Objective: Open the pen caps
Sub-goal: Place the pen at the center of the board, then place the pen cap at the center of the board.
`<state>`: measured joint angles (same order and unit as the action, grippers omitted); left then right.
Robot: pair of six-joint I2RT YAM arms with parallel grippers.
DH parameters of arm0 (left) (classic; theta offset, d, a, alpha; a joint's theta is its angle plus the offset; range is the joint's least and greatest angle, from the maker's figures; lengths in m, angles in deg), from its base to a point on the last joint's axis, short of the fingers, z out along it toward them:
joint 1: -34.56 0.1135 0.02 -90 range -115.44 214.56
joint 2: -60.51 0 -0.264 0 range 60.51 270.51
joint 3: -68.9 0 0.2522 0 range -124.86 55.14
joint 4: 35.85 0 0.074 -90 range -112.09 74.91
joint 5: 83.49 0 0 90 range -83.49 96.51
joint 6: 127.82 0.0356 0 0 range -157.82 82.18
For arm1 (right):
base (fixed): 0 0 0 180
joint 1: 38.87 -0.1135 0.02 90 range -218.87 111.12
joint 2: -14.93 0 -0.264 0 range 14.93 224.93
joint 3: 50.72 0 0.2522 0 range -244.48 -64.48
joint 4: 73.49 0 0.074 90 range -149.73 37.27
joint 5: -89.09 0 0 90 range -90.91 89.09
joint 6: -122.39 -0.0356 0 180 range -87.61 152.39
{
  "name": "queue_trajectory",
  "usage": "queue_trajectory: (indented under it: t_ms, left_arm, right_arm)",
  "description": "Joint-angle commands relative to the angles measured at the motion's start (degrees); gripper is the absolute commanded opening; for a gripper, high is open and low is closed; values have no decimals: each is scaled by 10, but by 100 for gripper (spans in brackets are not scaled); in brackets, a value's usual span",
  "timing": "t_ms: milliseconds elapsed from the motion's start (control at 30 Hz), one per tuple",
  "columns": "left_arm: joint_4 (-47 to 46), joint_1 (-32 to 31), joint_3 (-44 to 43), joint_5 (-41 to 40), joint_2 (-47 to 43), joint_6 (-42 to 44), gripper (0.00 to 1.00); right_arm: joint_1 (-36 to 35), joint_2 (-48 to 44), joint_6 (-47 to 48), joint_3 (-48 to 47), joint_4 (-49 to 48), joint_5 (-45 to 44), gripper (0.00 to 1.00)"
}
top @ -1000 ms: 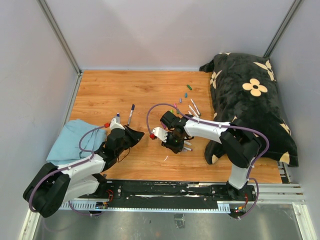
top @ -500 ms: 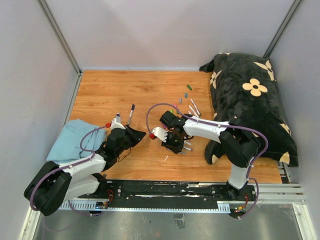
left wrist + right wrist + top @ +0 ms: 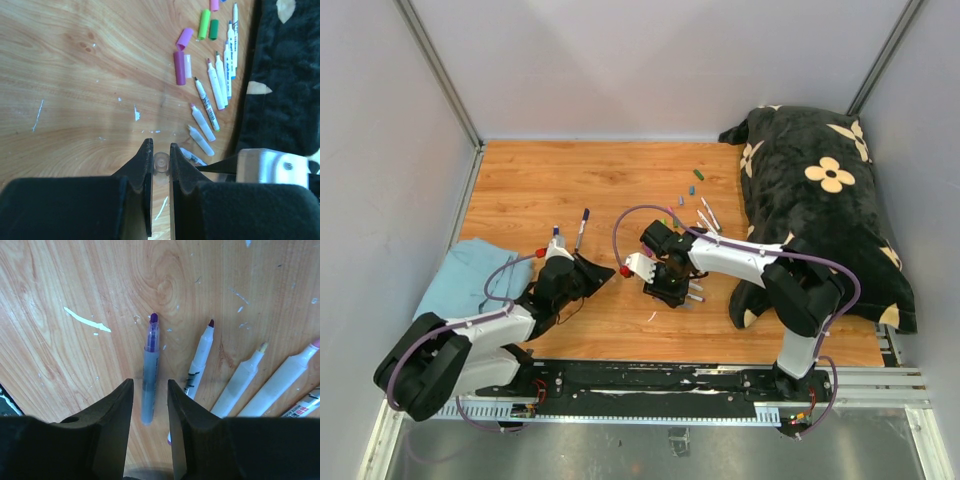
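The wooden surface [image 3: 540, 190] fills the booth floor. A big black flowered pillow [image 3: 820, 210] lies along its 3 o'clock edge, and a pale blue cloth [image 3: 460, 275] is bunched at 8 o'clock.

The right hand [image 3: 150, 382] hangs low near the middle. Its jaws are partly apart, astride a grey pen [image 3: 150, 365] with a purple tip. The pen lies flat between them, with a sliver of wood showing on each side.

At 9 o'clock from it, the left hand [image 3: 160, 145] has its jaws almost together, pinching a small clear round piece [image 3: 161, 163]. I can't make out what that is.

A fan of uncapped white pens [image 3: 215, 90] lies at 1 o'clock from the right hand, just beside the pillow. The pen caps [image 3: 179, 67] lie loose at the fan's 11 o'clock side: purple, lilac, lime, green, pink. Two capped pens lie at about 11 o'clock from the left hand.
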<state>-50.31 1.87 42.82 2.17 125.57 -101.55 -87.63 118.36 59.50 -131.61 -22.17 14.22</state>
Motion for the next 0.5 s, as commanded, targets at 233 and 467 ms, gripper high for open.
queue_trajectory:
  t_ms: [233, 467]
  left_arm:
    - [-11, 0, -32, 28, 65, -9, 1]
    - [-7, -13, -55, 28, 111, 0, 2]
  right_arm:
    - [-11, -47, 14, -12, 14, -6, 40]
    - [-10, -62, 22, -10, 13, -7, 41]
